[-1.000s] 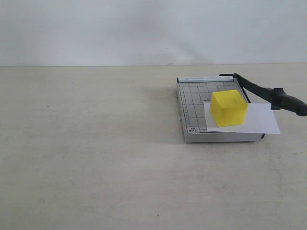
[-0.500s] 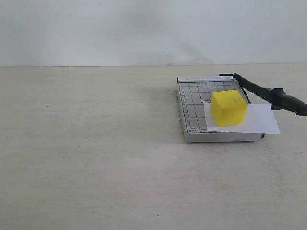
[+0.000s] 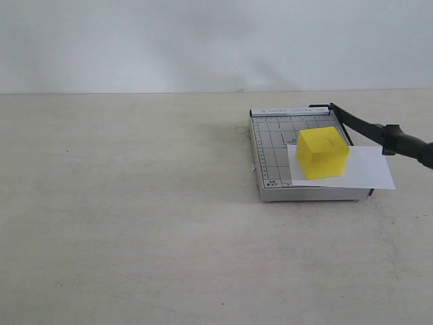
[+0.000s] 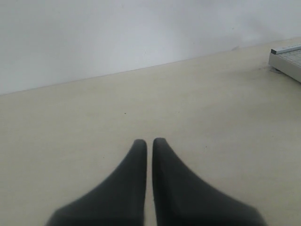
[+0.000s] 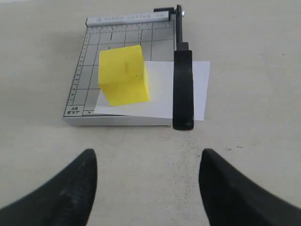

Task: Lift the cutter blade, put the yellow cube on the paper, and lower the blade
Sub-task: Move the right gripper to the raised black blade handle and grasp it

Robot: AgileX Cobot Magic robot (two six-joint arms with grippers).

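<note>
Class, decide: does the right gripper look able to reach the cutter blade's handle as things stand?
Probably yes: the right gripper is open facing the cutter blade, nothing stands between them, and the yellow cube sits aside.

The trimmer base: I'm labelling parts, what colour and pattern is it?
The trimmer base is grey with a dark grid; clearest in the right wrist view.

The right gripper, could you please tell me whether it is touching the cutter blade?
Apart. The right wrist view shows bare table between the open right gripper and the cutter blade handle.
</note>
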